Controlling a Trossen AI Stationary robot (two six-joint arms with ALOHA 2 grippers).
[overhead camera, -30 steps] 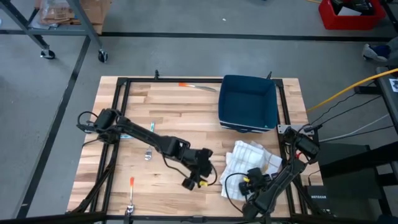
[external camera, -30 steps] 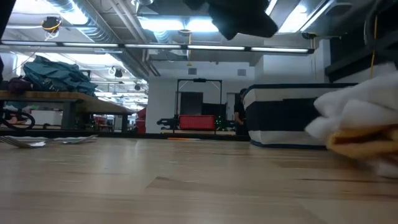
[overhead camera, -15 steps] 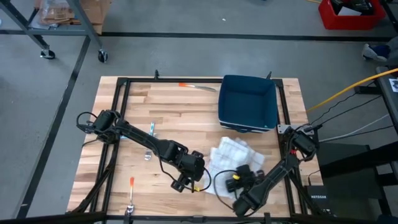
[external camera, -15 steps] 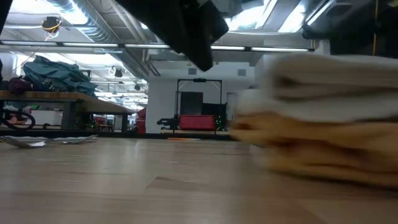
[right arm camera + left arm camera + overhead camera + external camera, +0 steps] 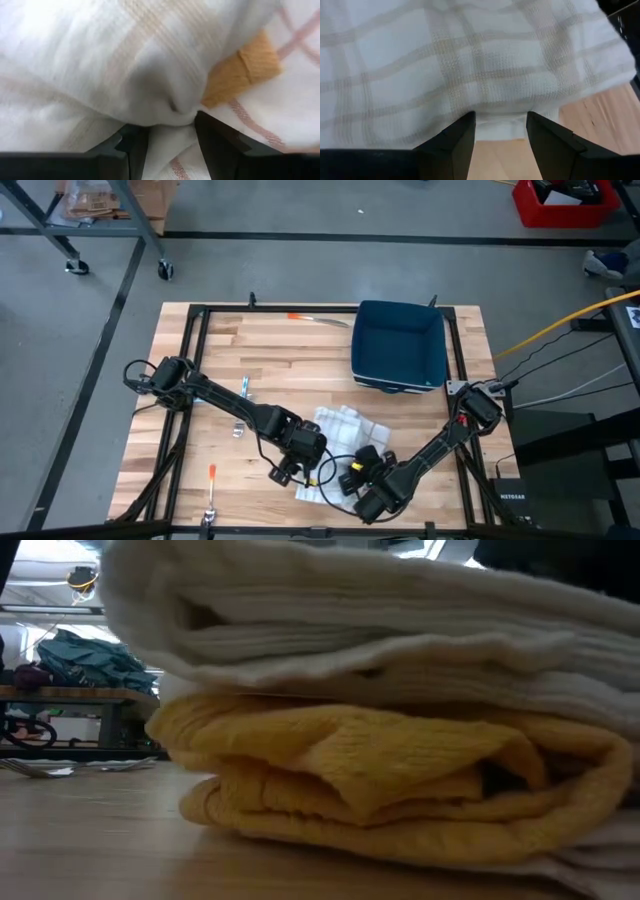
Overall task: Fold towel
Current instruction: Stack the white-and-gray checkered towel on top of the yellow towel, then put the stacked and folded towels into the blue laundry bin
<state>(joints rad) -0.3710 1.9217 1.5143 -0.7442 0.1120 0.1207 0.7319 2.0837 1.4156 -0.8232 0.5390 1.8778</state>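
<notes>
The towel (image 5: 340,442) is white with faint checks and lies bunched on the wooden table, near the front middle. In the low view the towel (image 5: 380,690) fills the picture, white layers on top of a yellow fold (image 5: 370,770). My right gripper (image 5: 352,475) is at the towel's near right side, shut on a bunch of it. My left gripper (image 5: 285,473) is open at the towel's near left side. In the left wrist view, a hem of the towel (image 5: 500,125) lies between its two fingers. My right gripper pinches a bunched fold of white cloth (image 5: 165,112) between its two fingers, several layers thick. The fingers slant down at it from the table's near right. The rest of the towel lies slack on the table. Whether my left gripper's fingers (image 5: 462,137) touch the hem, I cannot tell.
A dark blue bin (image 5: 398,345) stands at the back right. A knife (image 5: 318,318) lies at the far edge. Small utensils (image 5: 240,405) lie left of centre, and a fork (image 5: 210,510) lies at the front left. Bare wood lies at the back left.
My right gripper has gone toward the table's left edge, dragging the towel along the table from the right side to the front middle, up to my left gripper. The towel has bunched as it slid. My left gripper has tipped further down and shifted slightly left.
</notes>
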